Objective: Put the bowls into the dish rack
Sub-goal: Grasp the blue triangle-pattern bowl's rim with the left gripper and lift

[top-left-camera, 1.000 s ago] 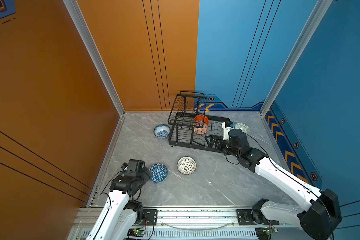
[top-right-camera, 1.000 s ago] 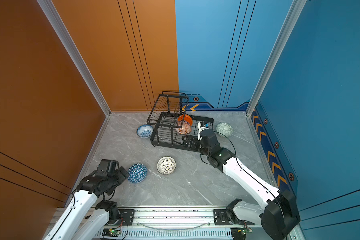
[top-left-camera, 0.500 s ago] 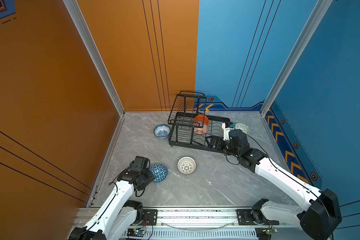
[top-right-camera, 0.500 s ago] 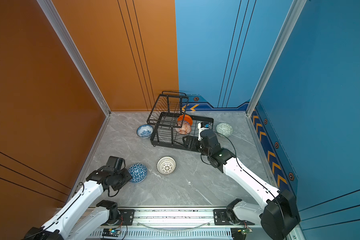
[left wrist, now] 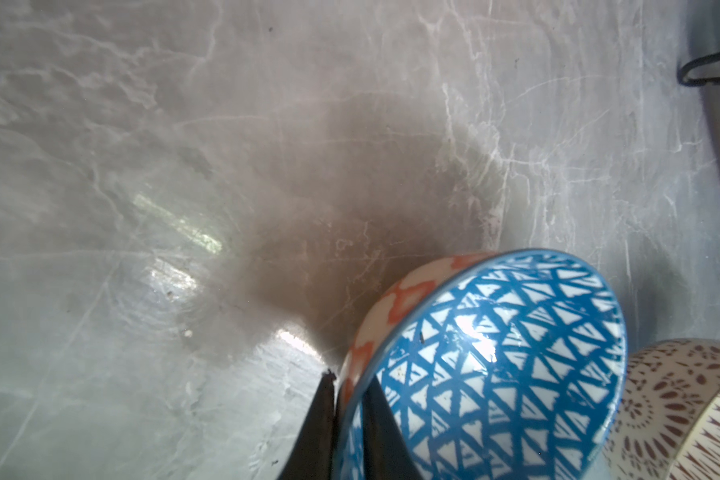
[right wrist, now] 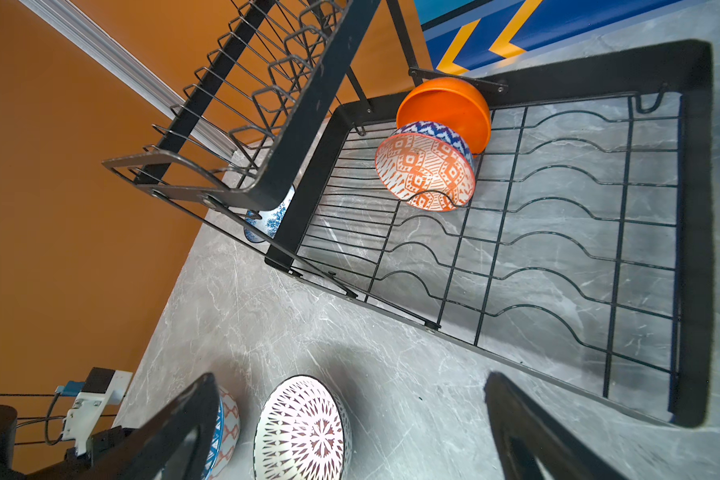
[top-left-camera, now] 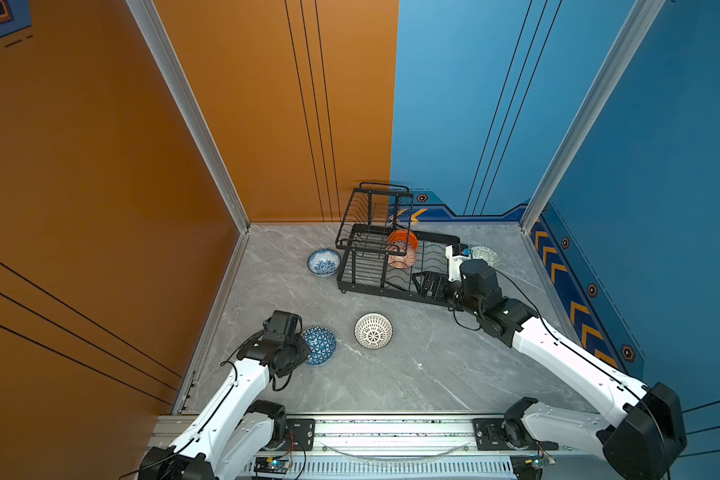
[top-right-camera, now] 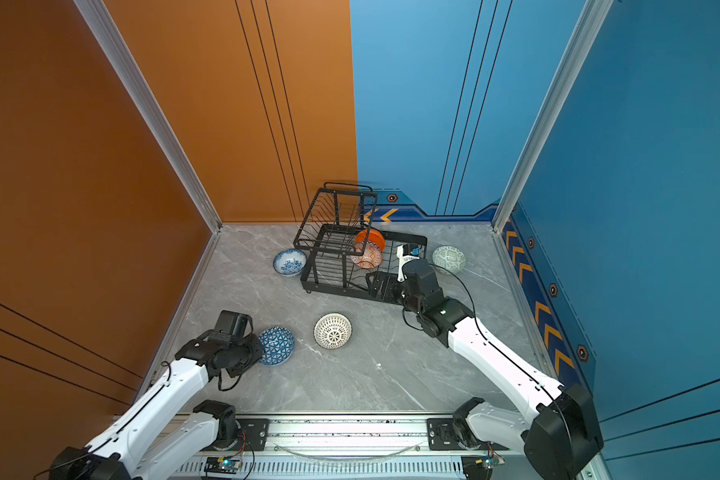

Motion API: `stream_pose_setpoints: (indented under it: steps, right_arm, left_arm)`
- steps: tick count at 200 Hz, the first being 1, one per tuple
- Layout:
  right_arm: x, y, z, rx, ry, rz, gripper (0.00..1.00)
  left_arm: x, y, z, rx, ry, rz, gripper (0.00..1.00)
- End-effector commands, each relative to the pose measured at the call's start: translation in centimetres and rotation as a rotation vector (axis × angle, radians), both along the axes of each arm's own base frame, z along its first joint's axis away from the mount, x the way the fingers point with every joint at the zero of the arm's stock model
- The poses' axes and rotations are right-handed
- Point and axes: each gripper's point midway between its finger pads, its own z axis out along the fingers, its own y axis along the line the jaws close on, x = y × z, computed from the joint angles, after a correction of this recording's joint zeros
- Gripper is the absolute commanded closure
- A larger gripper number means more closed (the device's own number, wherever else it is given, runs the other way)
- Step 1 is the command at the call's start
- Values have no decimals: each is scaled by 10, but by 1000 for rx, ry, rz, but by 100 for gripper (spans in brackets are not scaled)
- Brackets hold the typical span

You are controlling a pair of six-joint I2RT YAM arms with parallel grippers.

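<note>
My left gripper (left wrist: 348, 382) is shut on the rim of the blue triangle-patterned bowl (left wrist: 495, 353), one finger inside and one outside; in both top views the bowl (top-left-camera: 319, 345) (top-right-camera: 276, 345) is at the front left. A white dark-dotted bowl (top-left-camera: 373, 330) (right wrist: 304, 428) sits beside it. The black dish rack (top-left-camera: 375, 286) (right wrist: 699, 208) holds a plain orange bowl (top-left-camera: 402, 239) (right wrist: 445, 108) and an orange-white patterned bowl (top-left-camera: 400, 256) (right wrist: 425, 172) on edge. My right gripper (top-left-camera: 429, 282) (right wrist: 352, 378) hangs open and empty over the rack's near right corner.
A blue-white floral bowl (top-left-camera: 324, 262) stands left of the rack. A pale green bowl (top-left-camera: 485, 255) stands to its right, behind my right wrist. The rack's raised basket (top-left-camera: 375, 216) stands at the back left. Orange wall left, blue wall right.
My left gripper moved in to the blue triangle-patterned bowl and shut on its rim. The right arm has not moved.
</note>
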Motion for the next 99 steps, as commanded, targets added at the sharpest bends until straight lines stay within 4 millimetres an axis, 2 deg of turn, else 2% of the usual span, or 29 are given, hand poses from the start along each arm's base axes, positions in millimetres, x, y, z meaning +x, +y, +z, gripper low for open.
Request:
stream_pose_setpoints:
  steps: [1,16,37,57,75,99]
  right_arm:
    - [-7,-3,6,-24,-7,1,0]
    - [-8,-3,6,-38,-6,-2,0]
    - [-9,-1,7,-62,3,2,0]
    - [-12,4,12,-88,10,7,0]
    - [-14,10,20,-103,6,9,0]
    - [-17,23,39,-79,-13,18,0]
  left_arm:
    - [0,1,-4,10,-9,-6,93]
    - [1,0,-5,4,-21,-6,100]
    - [4,-2,-4,-8,-37,-2,100]
    - [10,1,7,-1,-87,16,100]
    - [23,5,31,14,-196,34,100]
    - [42,19,76,69,-382,82,100]
